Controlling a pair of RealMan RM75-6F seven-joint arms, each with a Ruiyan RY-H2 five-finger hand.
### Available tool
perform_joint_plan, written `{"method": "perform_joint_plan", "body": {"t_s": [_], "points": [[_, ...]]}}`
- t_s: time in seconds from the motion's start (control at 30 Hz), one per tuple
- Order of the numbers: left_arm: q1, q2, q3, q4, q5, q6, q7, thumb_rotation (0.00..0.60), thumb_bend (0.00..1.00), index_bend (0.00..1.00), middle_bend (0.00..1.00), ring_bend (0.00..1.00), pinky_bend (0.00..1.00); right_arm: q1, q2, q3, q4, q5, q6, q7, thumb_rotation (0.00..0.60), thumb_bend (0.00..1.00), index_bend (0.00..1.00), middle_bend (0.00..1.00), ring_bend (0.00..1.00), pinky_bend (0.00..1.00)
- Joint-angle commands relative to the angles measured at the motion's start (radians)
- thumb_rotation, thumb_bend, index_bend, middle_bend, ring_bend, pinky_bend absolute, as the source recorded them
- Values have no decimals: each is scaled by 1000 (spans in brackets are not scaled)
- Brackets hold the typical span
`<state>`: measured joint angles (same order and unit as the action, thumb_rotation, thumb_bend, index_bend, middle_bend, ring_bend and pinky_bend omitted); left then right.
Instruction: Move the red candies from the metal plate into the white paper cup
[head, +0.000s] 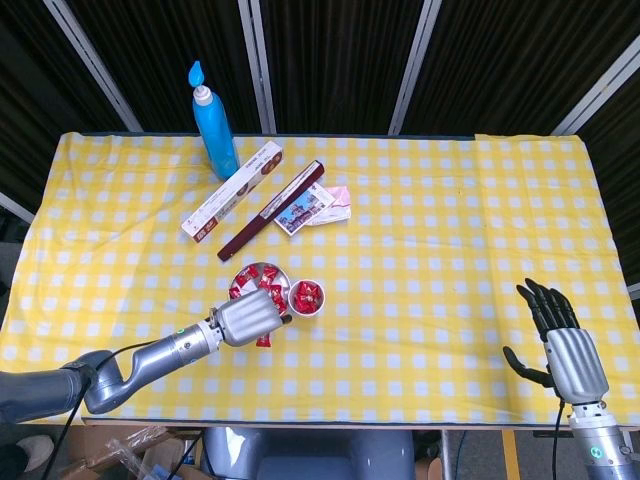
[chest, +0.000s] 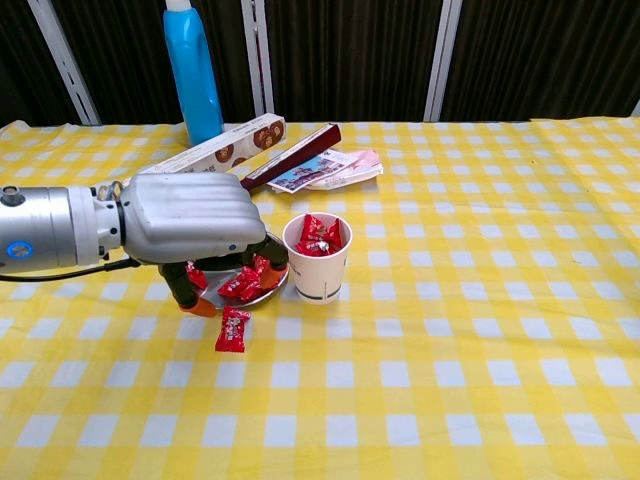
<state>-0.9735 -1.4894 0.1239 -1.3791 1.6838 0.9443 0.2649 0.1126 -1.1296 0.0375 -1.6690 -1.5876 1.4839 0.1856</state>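
Several red candies lie on the small metal plate, which the head view shows left of centre as plate. The white paper cup stands just right of it, upright, with red candies inside; from above the cup shows the same. One stray red candy lies on the cloth in front of the plate. My left hand hangs low over the plate's front left, fingers pointing down and holding nothing I can see. My right hand sits open at the table's front right.
At the back left stand a blue bottle, a long pale box, a dark maroon box and flat packets. The yellow checked cloth covers the table. The left forearm stretches along the front edge.
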Motion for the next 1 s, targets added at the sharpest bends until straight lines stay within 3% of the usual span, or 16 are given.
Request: {"method": "perform_joint_plan", "body": {"t_s": [0.03,0.7,1.0], "points": [[-5,-11,7,11,19,-16,6,600,190,442,835,936,986,0,0,0,0,1,1,1,600,388,0,0,0,0],[6,-56,7,64,25,-81,11,600,223,470,832,936,986,-1,1,1,0,0,3,3,600,388,0,0,0,0],[12,-73,1,86,12,-105,13,600,321,522,838,936,987,0,3,2,-3,1,0,4,600,388,0,0,0,0]]}}
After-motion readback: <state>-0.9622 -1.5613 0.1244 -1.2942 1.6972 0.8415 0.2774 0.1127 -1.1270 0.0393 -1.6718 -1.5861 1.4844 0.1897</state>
